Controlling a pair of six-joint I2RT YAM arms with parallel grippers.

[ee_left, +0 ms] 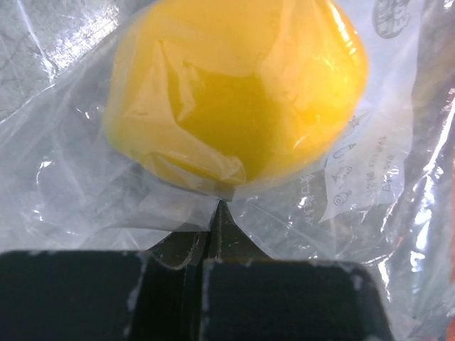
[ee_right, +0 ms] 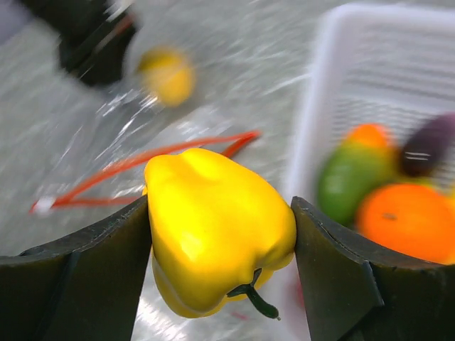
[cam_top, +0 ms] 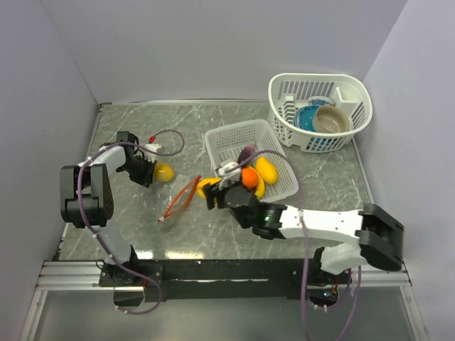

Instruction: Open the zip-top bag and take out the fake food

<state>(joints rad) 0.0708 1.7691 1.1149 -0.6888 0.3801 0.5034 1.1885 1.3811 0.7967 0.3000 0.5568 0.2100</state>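
Note:
The clear zip-top bag (cam_top: 179,190) lies on the table, its orange-red zip strip (ee_right: 142,163) gaping open. A round yellow piece of fake food (ee_left: 234,92) sits inside it. My left gripper (ee_left: 217,209) is shut on the bag's film just left of that piece. In the top view the left gripper (cam_top: 142,172) is at the bag's left end. My right gripper (ee_right: 222,249) is shut on a yellow pepper (ee_right: 213,234), held over the bag's mouth beside the basket. In the top view the right gripper (cam_top: 213,193) and the pepper (cam_top: 206,186) are by the basket's near left corner.
A white slotted basket (cam_top: 234,138) right of the bag holds orange (ee_right: 402,220), green (ee_right: 352,177), purple (ee_right: 426,145) and yellow (cam_top: 266,169) pieces. A second white basket (cam_top: 341,89) with bowls stands at the back right. A small white part with a purple cable (cam_top: 170,138) is mounted on the left gripper.

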